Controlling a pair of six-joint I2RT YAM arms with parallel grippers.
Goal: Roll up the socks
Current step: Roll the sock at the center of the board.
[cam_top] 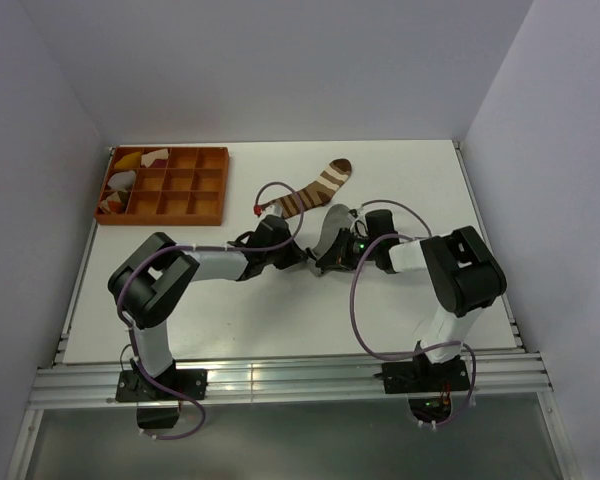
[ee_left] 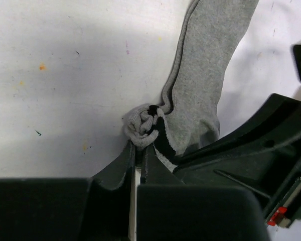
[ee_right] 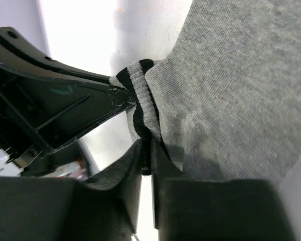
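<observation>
The grey sock (cam_top: 332, 226) lies mid-table between my two grippers; it shows in the left wrist view (ee_left: 205, 75) and the right wrist view (ee_right: 231, 85). My left gripper (ee_left: 139, 145) is shut on a twisted bunch of its dark-striped cuff (ee_left: 145, 125). My right gripper (ee_right: 146, 145) is shut on the cuff edge (ee_right: 140, 100) from the other side. In the top view the left gripper (cam_top: 302, 258) and right gripper (cam_top: 326, 262) meet over the cuff. The brown sock with white stripes (cam_top: 315, 190) lies flat just behind them, untouched.
An orange compartment tray (cam_top: 165, 185) stands at the back left, with yellow and white cloth pieces (cam_top: 130, 170) in its left cells. White walls enclose the table on three sides. Purple cables loop over both arms.
</observation>
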